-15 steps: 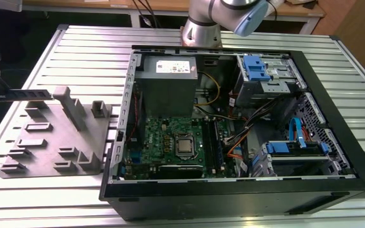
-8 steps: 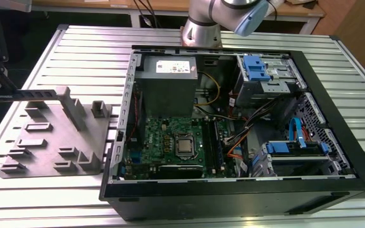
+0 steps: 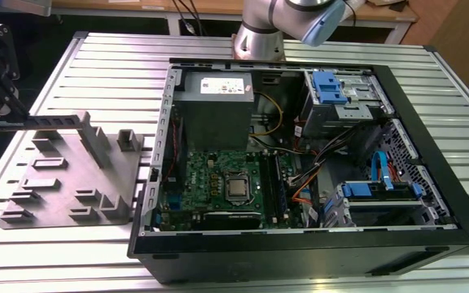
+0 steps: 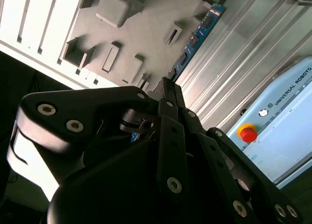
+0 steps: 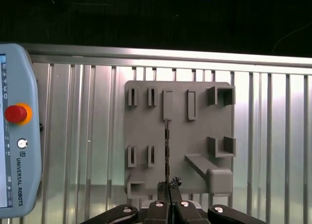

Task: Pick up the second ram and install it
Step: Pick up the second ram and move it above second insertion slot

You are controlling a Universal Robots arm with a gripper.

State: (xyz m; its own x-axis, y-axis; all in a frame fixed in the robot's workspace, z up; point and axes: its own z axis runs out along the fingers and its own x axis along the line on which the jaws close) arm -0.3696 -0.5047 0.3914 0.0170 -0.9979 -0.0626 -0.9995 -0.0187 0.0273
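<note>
Ribbed metal bench carries a grey holder tray; above it the hand grips the second ram tightly.

I lose the second ram's held end behind the gripper's linkage in the second wrist view. The teach pendant, beside the jaws, runs off the frame.

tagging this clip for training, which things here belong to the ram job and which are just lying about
Job:
second ram, gripped by the end effector
holder tray
motherboard

Lying about:
teach pendant
power supply
drive cage
</note>
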